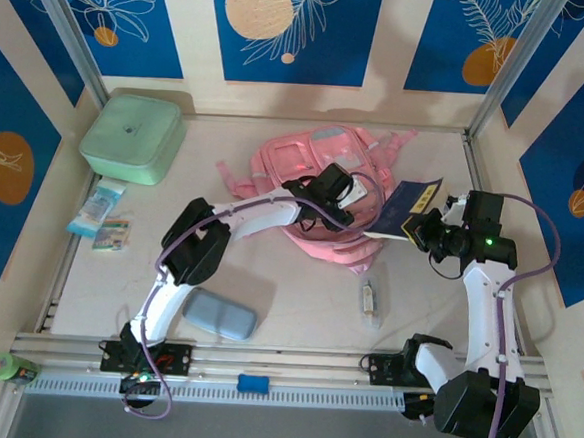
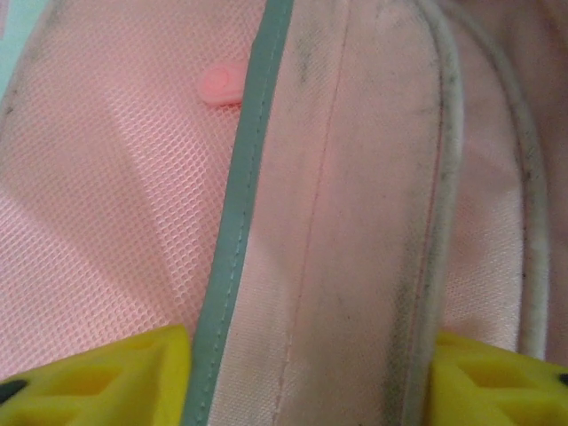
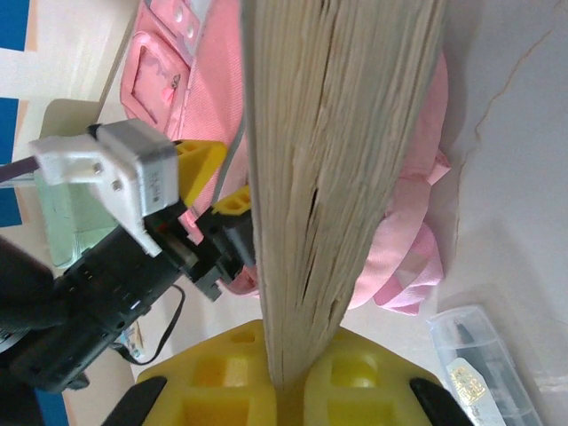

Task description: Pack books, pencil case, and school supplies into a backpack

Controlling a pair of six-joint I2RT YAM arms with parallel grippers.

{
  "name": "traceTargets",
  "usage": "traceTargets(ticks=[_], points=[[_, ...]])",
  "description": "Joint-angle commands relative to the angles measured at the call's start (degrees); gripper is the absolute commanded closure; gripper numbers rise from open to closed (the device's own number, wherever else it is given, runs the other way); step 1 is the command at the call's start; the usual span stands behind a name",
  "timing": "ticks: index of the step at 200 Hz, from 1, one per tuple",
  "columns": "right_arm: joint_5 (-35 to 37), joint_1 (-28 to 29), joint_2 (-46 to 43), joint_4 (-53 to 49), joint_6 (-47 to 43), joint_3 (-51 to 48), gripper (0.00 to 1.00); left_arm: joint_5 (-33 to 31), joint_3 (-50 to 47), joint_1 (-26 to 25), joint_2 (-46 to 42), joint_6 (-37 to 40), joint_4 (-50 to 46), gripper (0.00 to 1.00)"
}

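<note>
The books (image 1: 405, 209) are sitting clenched in my right end effector (image 1: 433, 232), navy cover with its yellow label facing up, tilted and just beside the right side of the backpack (image 1: 320, 181). In my right wrist view their page edges (image 3: 337, 177) are rising straight out from between my yellow pads (image 3: 222, 382), which are pressing on both sides of the stack.

The backpack is lying on the desk (image 1: 296, 310) toward the middle of the far edge. My left end effector (image 1: 336, 192) is reaching onto its top. Its yellow fingers (image 2: 98, 377) are standing apart with a padded pink fold and a grey trim strip between them. I cannot tell whether they are pinching that fold.

The pencil case (image 1: 219, 314) is lying near the near edge, left of middle. The wrapped supplies (image 1: 368, 301) are lying between the backpack and the near edge. A mint box (image 1: 132, 138) is sitting in the far-left corner, with pale packets (image 1: 100, 216) along the left edge.
</note>
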Motion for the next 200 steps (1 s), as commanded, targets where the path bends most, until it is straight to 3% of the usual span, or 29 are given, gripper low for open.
traceTargets(ticks=[1,56,87,128,170,200], points=[[-3.4,-0.2,-0.3,1.5,-1.5,-0.1,1.0,-4.5,1.9,-0.1,0.8,0.9,-2.1,0.48],[-6.7,0.4,1.4,1.9,-1.8,1.4,1.0,-6.6,-0.3,1.1,-3.2,-1.1,-1.7,1.0],[-8.4,1.6,3.3,-0.1,-3.0,4.2,1.0,-6.2,-2.9,2.0,-9.2,-4.9,-2.9,1.0],[-9.5,5.8,4.7,-2.7,-4.2,5.8,1.0,-10.9,-5.9,3.7,-17.2,-9.2,-5.8,1.0],[-9.5,9.9,5.1,-5.5,-5.8,4.2,1.0,-7.2,-6.2,6.2,-23.0,-13.1,-6.1,1.0],[-12.7,12.9,5.1,-1.8,-3.8,1.1,1.0,-4.7,-4.1,6.2,-24.4,-14.4,-6.4,1.0]])
